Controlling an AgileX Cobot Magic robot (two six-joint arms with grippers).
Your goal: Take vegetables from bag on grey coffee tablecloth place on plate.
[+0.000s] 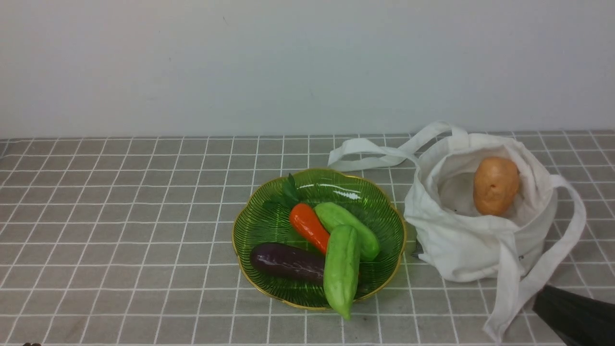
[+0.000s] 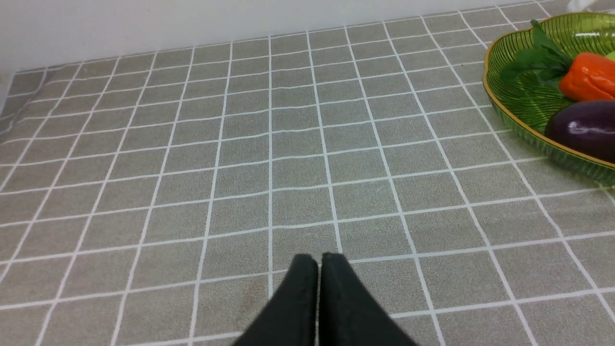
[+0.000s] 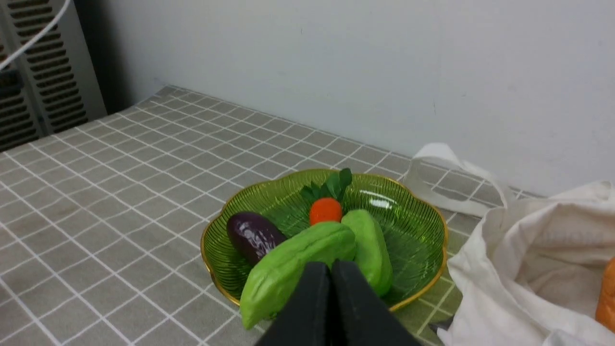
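No legible text, label, brand, number or sign found in any of the three views. The bag (image 1: 461, 250), on the right, shows a few tiny dark specks on its white cloth, inside the mouth and on the near face; they are too small to tell whether they are print. The tablecloth (image 1: 120, 216) carries only a grid of thin white lines. The plate (image 1: 262, 226) carries only ribbing and a gold rim.

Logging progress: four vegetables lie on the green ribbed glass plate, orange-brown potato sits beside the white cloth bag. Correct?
No. The orange-brown oval potato sits inside the white cloth bag, not beside it, as the front view shows. The rest stands.
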